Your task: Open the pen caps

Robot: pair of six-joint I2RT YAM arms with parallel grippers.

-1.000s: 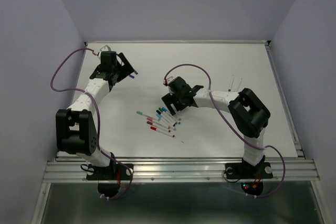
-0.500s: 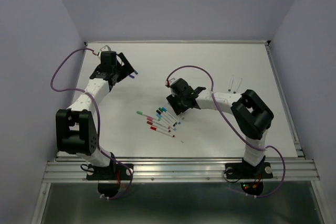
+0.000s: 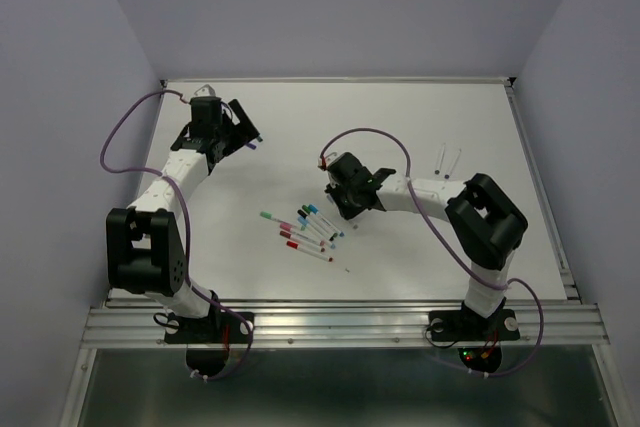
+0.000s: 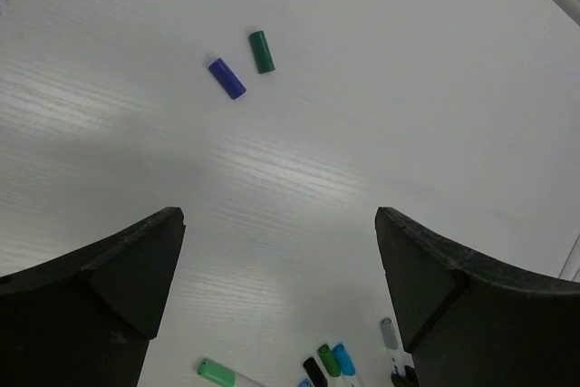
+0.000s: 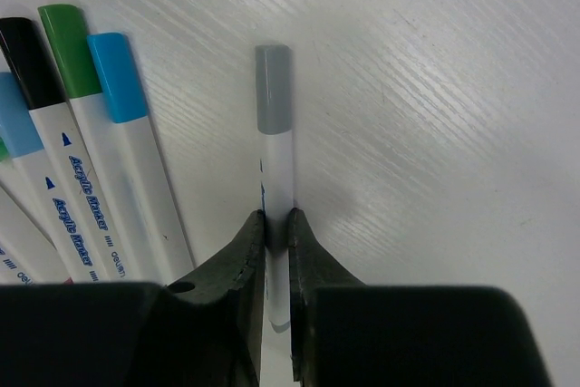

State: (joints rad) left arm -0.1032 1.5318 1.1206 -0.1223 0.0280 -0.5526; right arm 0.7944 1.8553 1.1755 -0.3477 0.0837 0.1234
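Note:
Several white-barrelled pens (image 3: 305, 227) with coloured pen caps lie fanned out in the middle of the table. My right gripper (image 5: 277, 224) is shut on the barrel of the rightmost pen (image 5: 277, 174), whose grey cap (image 5: 273, 88) points away from the fingers; in the top view this gripper (image 3: 345, 209) sits at the fan's right end. Beside it lie pens with blue (image 5: 118, 77), green (image 5: 67, 50) and black caps. My left gripper (image 4: 279, 224) hangs open and empty over the table's far left (image 3: 240, 127). Two loose caps, one purple-blue (image 4: 227, 78) and one green (image 4: 262, 52), lie beyond it.
Two thin white barrels (image 3: 447, 160) lie near the right arm's elbow. A metal rail (image 3: 540, 187) runs along the table's right edge, and walls close off the back and sides. The pen fan also shows at the bottom of the left wrist view (image 4: 329, 360).
My right gripper has closed from wide open onto the grey-capped pen and shifted slightly right. The left arm has stayed in place, open.

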